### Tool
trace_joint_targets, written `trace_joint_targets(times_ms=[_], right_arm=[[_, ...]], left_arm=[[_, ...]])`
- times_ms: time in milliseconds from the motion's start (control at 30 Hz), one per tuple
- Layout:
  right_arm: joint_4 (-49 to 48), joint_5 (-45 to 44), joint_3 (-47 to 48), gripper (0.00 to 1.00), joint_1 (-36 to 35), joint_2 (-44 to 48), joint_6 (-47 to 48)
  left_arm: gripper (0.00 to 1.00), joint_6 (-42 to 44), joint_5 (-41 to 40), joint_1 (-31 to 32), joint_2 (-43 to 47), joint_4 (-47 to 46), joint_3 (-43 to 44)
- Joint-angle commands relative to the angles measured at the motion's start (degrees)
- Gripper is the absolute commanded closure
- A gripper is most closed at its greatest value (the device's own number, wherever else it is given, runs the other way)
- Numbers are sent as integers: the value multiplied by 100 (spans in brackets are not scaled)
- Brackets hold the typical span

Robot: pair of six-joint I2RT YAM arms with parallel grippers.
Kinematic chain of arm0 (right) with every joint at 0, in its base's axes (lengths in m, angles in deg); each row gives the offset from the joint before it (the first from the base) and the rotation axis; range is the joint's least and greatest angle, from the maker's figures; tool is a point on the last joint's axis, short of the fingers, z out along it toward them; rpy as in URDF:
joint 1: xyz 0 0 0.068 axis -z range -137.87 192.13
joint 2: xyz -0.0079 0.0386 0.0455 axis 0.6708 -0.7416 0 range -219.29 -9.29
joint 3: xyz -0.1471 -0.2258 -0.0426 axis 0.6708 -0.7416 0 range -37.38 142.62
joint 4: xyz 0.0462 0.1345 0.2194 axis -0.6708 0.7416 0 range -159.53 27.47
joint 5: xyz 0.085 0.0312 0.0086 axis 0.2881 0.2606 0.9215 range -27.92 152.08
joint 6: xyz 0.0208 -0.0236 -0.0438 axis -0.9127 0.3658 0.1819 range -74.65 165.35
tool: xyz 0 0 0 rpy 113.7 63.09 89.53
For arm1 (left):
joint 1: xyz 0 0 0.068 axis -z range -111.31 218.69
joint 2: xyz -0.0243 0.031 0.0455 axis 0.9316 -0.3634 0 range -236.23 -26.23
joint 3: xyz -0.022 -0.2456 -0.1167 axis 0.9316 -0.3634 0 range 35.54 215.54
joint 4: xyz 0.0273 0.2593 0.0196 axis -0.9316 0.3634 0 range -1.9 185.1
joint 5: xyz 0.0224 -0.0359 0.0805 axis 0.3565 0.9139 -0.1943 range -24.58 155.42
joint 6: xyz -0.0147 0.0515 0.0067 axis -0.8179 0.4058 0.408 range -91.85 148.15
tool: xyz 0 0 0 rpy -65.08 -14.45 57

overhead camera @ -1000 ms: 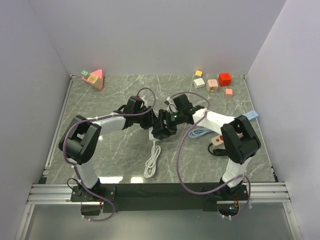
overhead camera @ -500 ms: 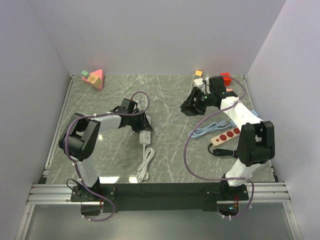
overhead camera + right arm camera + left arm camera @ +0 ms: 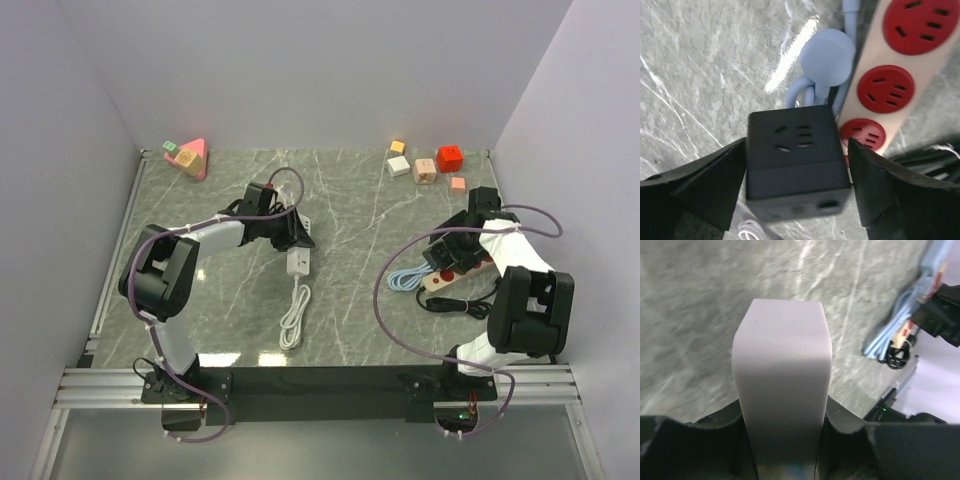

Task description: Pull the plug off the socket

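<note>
White power strip is rigid, light, smooth-sided (slip risk); left gripper [image 3: 783, 416] pinches its flat flanks. Right gripper [image 3: 796, 150] brackets socket cube [image 3: 792, 172]; whether it grips cannot be told.

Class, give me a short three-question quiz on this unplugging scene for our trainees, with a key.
1. True or false: the black cube socket is plugged into the white power strip.
2. What does the left gripper hold? A the white power strip; B a spoon; C nothing.
3. Fill in: the black cube socket lies beside a power strip whose outlets are coloured ____.
Key: 1 false; 2 A; 3 red.
</note>
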Motion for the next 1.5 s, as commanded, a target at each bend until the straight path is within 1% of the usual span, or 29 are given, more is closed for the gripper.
trace_joint_targets(times_ms=[0,67,100,133,167,200,267,333,367,400,433,467,500,533,600,633,733,800,933,1067,1133,1233,1300,1333,1367,1433,1467], right_arm=[[477,-432,375,12,52,266,130],[732,-765,472,11,61,451,191],[820,-827,586,11,61,643,227],[977,-914,639,10,61,732,244],[1048,-915,683,9,52,811,262],[1093,-906,762,9,35,986,297],[1102,-836,789,9,-114,1189,350],[902,-670,789,8,-596,1488,534],[900,-782,807,7,-807,1585,517],[856,-748,824,7,-1340,1751,560],[403,-583,746,7,-1580,1848,665],[190,-190,676,7,-1826,1927,701],[40,23,649,7,-2012,1893,806],[-223,217,657,7,-2422,1824,885],[-260,428,832,7,-2803,1448,1069],[-374,517,877,7,-3187,1314,1123],[-567,535,1052,6,-3856,884,1238],[-786,605,1140,5,-4130,558,1168],[-998,378,1413,4,-4877,-74,1194],[-1315,386,1571,3,-5089,-671,1133],[-1517,517,1641,3,-5116,-822,1097],[-1281,360,2001,4,-5204,-1208,1114],[-1114,141,2204,7,-5204,-1429,1115],[-1104,96,2204,13,-5204,-1455,1106],[-1104,-26,2152,33,-5204,-1455,1062],[-1122,-80,2090,57,-5169,-1412,1001],[-1113,-158,1977,73,-5169,-1298,905]], left_arm=[[99,-259,594,53,-157,-576,208],[99,-347,796,80,-288,-743,225],[98,-356,832,106,-333,-797,234],[86,-373,841,115,-368,-858,217],[80,-435,850,115,-386,-920,182],[77,-461,893,115,-395,-981,156],[76,-496,885,115,-421,-1070,85],[76,-532,911,115,-421,-1140,33],[77,-541,920,115,-447,-1175,24],[80,-567,955,115,-465,-1202,23],[83,-593,1007,115,-474,-1254,32],[83,-637,1017,115,-474,-1281,24],[83,-663,1025,115,-474,-1307,32],[84,-690,1052,115,-482,-1325,50],[84,-804,1104,132,-491,-1395,85],[83,-839,1122,132,-491,-1421,111],[82,-901,1131,176,-509,-1422,199],[82,-1015,1175,176,-509,-1552,173],[81,-1278,1298,194,-483,-1755,147],[81,-1472,1473,220,-377,-1966,59],[82,-1577,1535,220,-298,-2080,24],[82,-1700,1640,220,-202,-2195,-20],[82,-1727,1641,203,-140,-2221,-20],[82,-1779,1667,194,-79,-2247,-20],[82,-1789,1693,177,-61,-2265,6],[81,-1737,1667,150,-17,-2187,50],[79,-1692,1624,107,1,-2056,59]])
